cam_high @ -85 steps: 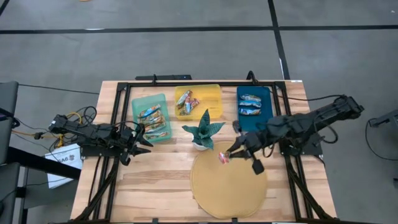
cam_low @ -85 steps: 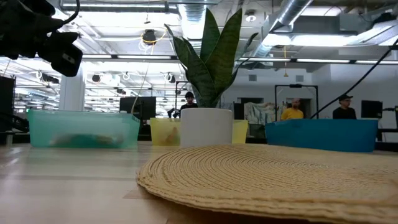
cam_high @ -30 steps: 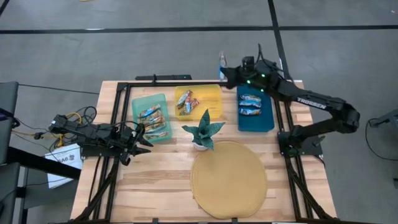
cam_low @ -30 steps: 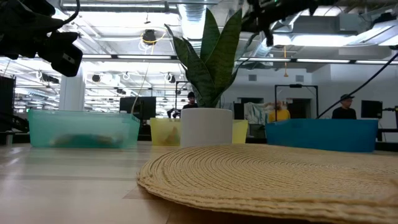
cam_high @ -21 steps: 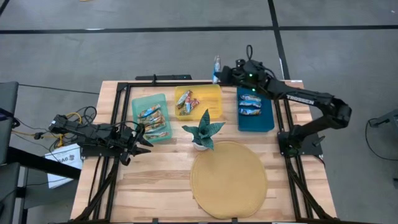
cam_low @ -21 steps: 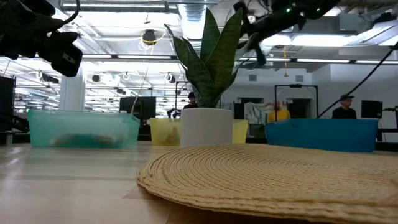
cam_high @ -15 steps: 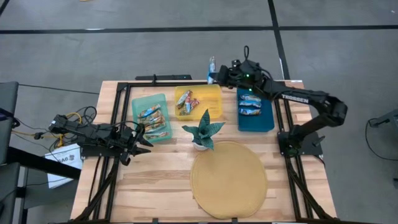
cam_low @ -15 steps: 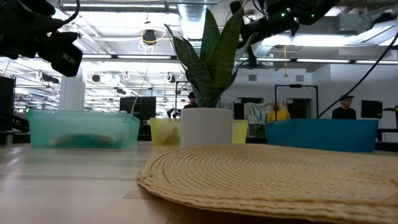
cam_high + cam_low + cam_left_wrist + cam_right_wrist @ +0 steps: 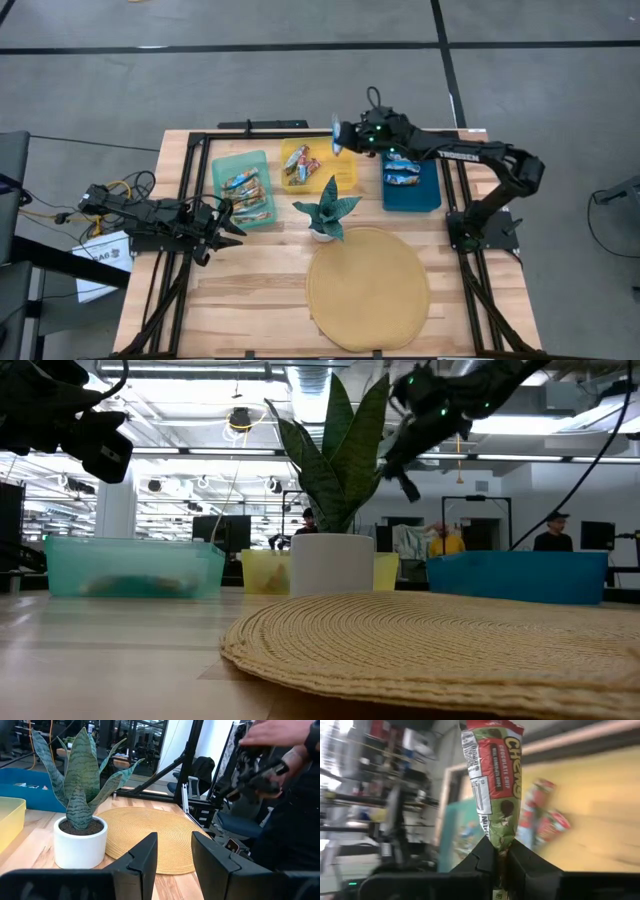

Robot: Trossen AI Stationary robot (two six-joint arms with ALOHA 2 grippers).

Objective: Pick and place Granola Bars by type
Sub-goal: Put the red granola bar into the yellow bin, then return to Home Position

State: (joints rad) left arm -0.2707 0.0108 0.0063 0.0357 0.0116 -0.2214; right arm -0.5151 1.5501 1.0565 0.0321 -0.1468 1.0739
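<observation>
Red-and-green chewy granola bar [image 9: 492, 780] stood upright, pinched at its lower end, other bars lay sorted (by wrapper colour) in teal [image 9: 246, 190], yellow [image 9: 301, 165] and blue [image 9: 404, 168] bins.

The bar [image 9: 492, 782] pinched in the dark right gripper [image 9: 498, 854] wears a green wrapper with a red panel and yellow lettering. Three bins line the pale wood desk [image 9: 250, 290]: teal [image 9: 243, 190], yellow [image 9: 320, 160] and deep blue [image 9: 410, 176], the last holding blue-wrapped bars [image 9: 403, 168]. The plant [image 9: 77, 785] has green leaves banded darker, in a white pot [image 9: 81, 842]. The round mat [image 9: 368, 290] is tan, woven.
</observation>
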